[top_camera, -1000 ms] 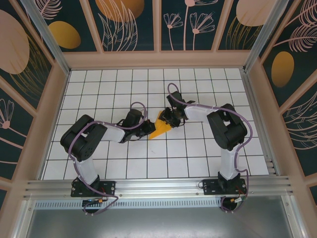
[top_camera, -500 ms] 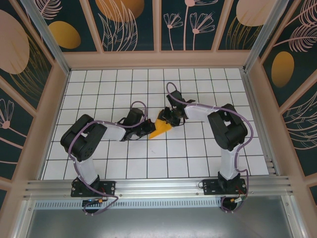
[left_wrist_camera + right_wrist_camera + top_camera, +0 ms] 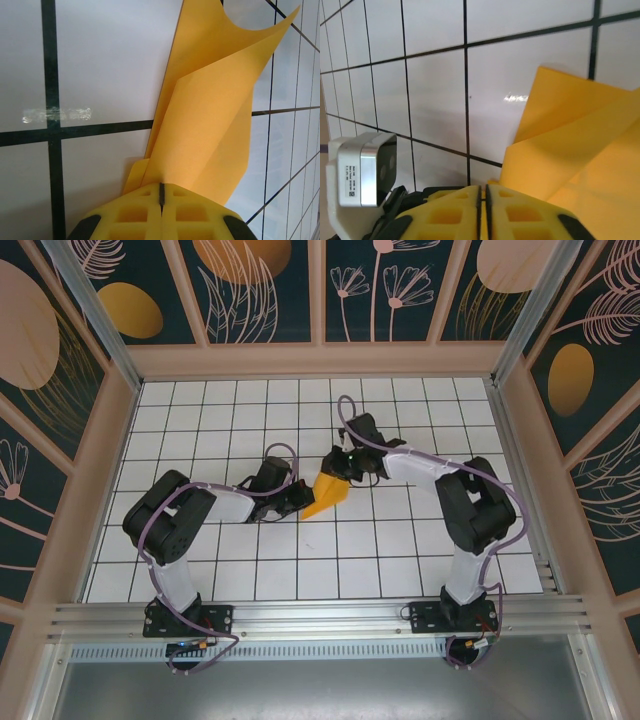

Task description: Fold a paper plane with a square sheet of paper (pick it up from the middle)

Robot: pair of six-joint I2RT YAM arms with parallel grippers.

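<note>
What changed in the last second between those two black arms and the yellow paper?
The right arm stretched out, its wrist swinging toward the far wall, and the right gripper began closing its fingers at the far end of the folded paper. The left gripper stayed put, clamped on the paper's other end, and the paper itself hardly shifted.

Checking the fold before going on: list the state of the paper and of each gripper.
paper: partly folded, flaps loose and curling, not yet a finished plane.
left gripper: shut on the paper.
right gripper: still closing at the paper's edge.
</note>
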